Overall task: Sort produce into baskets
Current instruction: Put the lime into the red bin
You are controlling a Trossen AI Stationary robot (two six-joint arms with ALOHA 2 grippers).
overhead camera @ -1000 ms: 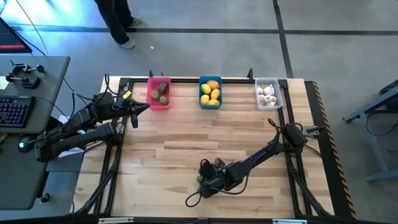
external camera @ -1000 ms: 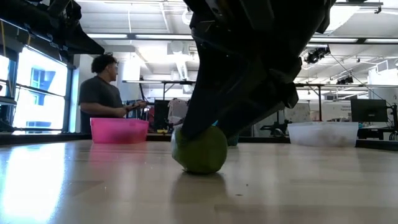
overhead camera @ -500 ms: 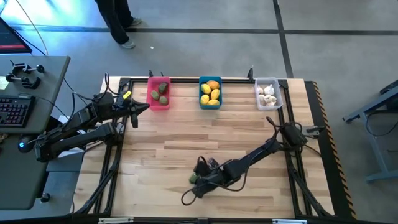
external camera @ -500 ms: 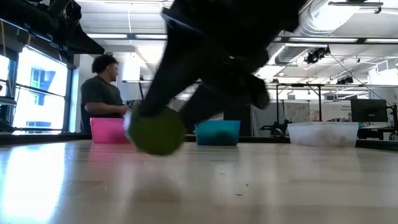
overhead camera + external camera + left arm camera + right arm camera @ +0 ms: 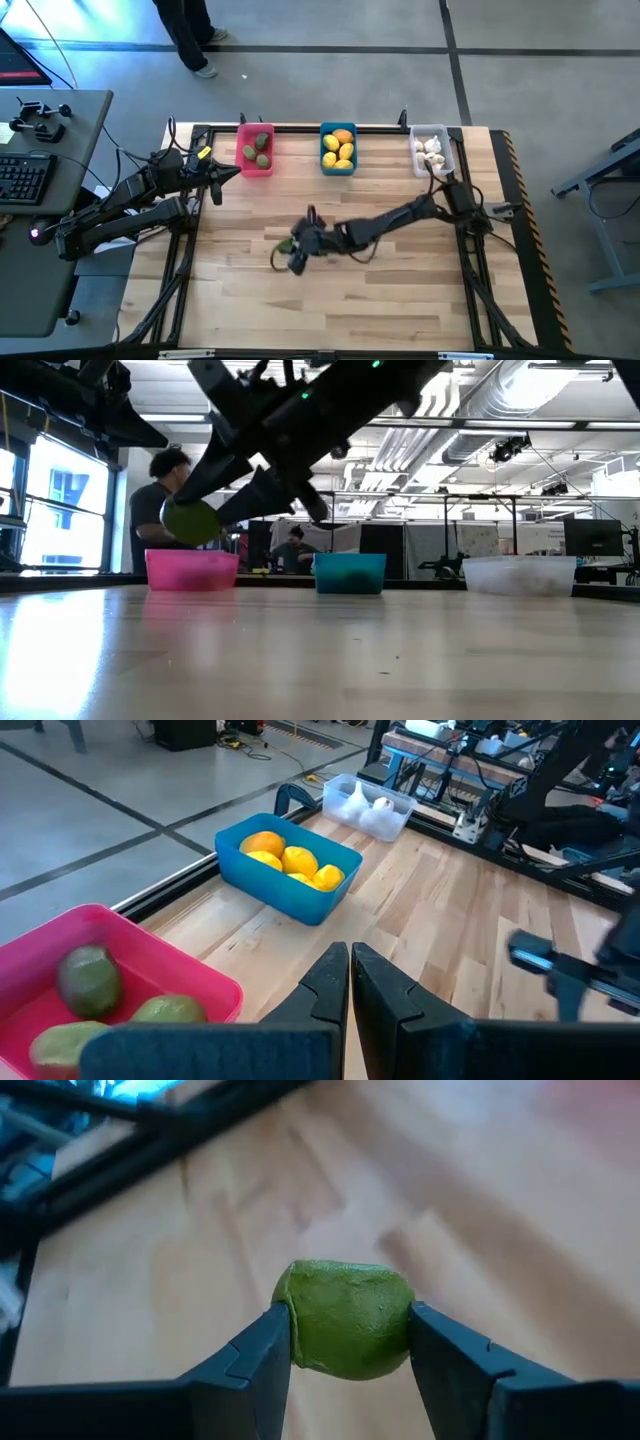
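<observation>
The right claw point(image 5: 291, 252) grips a green fruit point(image 5: 349, 1318) between its two fingers, lifted clear of the wooden counter point(image 5: 400, 300) near its middle, well short of the pink basket point(image 5: 256, 150). The left claw point(image 5: 349, 982) waits pinched closed beside the pink basket.

the table point(image 5: 400, 300) is pale wood planks with a smooth, lightly glossy finish. the pink point(image 5: 170, 970), blue point(image 5: 290, 895) and clear point(image 5: 345, 805) baskets look like smooth plastic. the green fruit point(image 5: 348, 1318) has a matt, finely pebbled skin between matt dark plastic fingers point(image 5: 455, 1365).
</observation>
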